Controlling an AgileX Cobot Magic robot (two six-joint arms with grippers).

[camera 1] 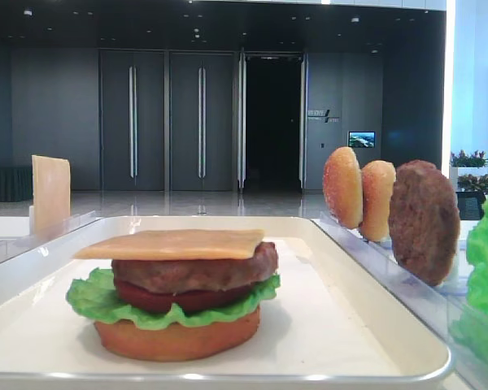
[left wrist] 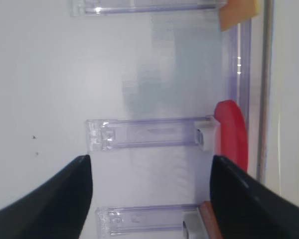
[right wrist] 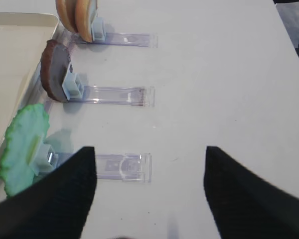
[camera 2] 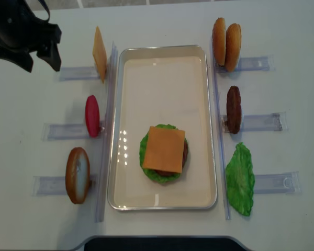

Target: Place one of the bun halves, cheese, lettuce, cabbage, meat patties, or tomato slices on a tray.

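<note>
On the white tray (camera 2: pixel 162 57) stands a stack: bun half (camera 1: pixel 175 340), lettuce (camera 1: pixel 93 301), tomato slice, meat patty (camera 1: pixel 195 272), and a cheese slice (camera 2: pixel 164 149) on top. A second cheese slice (camera 2: pixel 99 54) stands upright in the left rack. My left gripper (camera 2: pixel 42 63) hovers open and empty at the far left, over the table left of that cheese. In the left wrist view, the left gripper (left wrist: pixel 149 162) frames a clear rack beside a tomato slice (left wrist: pixel 232 134). My right gripper (right wrist: pixel 149 149) is open and empty above the table, right of a lettuce leaf (right wrist: pixel 22 147).
Right racks hold two bun halves (camera 2: pixel 226 36), a patty (camera 2: pixel 233 109) and a lettuce leaf (camera 2: pixel 239 179). Left racks hold a tomato slice (camera 2: pixel 92 115) and a bun half (camera 2: pixel 77 174). Clear rack strips (right wrist: pixel 122 167) stick outward from each item.
</note>
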